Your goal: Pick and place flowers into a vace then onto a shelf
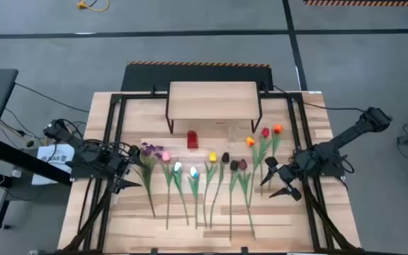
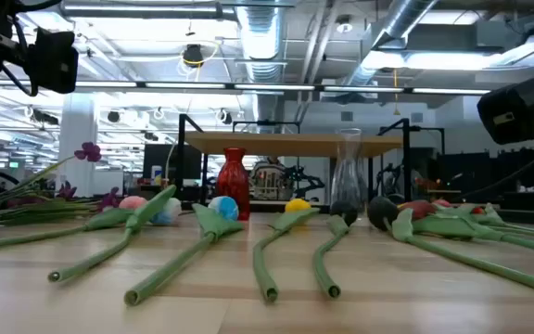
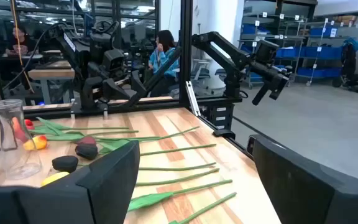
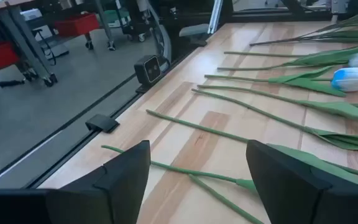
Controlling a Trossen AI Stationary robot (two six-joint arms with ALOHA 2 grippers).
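Flowers [image 1: 205, 177] laid in a row across the plank table [image 1: 133, 219], heads toward the shelf [image 1: 213, 99]. Left gripper [image 1: 129, 180] spread, empty, beside the purple sprigs [image 1: 149, 149]. Right gripper [image 1: 278, 182] spread, empty, near the red and orange tulips [image 1: 270, 131]. Red vase [image 1: 192, 139] and clear glass vase [image 1: 232, 134] upright before the shelf.

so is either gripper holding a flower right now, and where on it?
Nothing is held. The left gripper and right gripper are both open with nothing between the fingers, hovering either side of the flowers, which all lie on the table.
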